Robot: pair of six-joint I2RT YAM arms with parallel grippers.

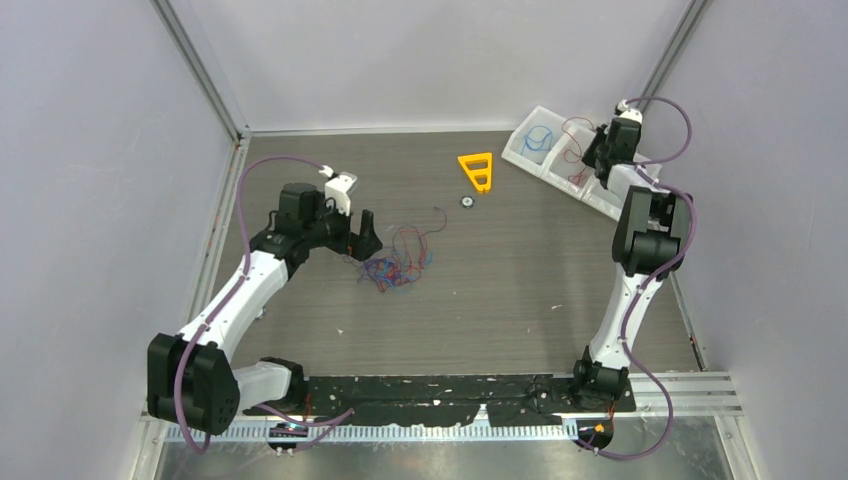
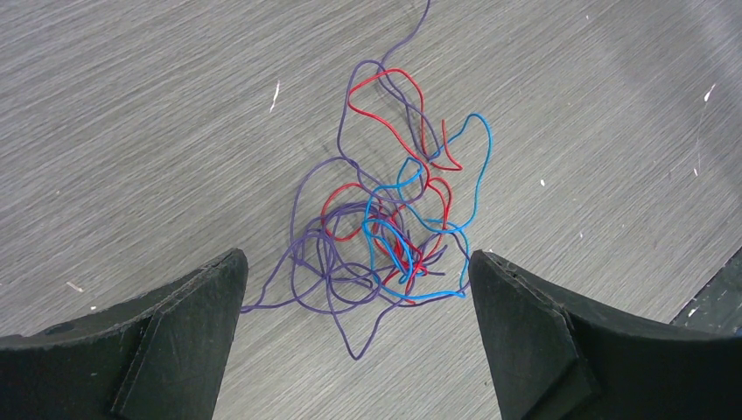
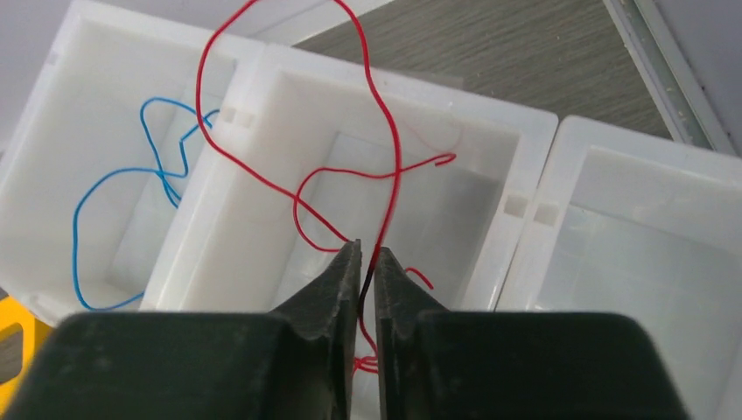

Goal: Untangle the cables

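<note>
Right wrist: right end effector [image 3: 369,252] slit-open astride red cable [image 3: 398,149]; left end effector [image 2: 356,258] wide.

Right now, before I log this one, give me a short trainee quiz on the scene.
1. True or false: the left fingers are shut on the tangled cables.
2. Which colour of cable runs between the right fingers? A blue, B red, C purple.
3. In the right wrist view, what lies in the leftmost white bin?
Key: 1 false, they stand wide open. 2 B, the red cable. 3 a blue cable.
</note>
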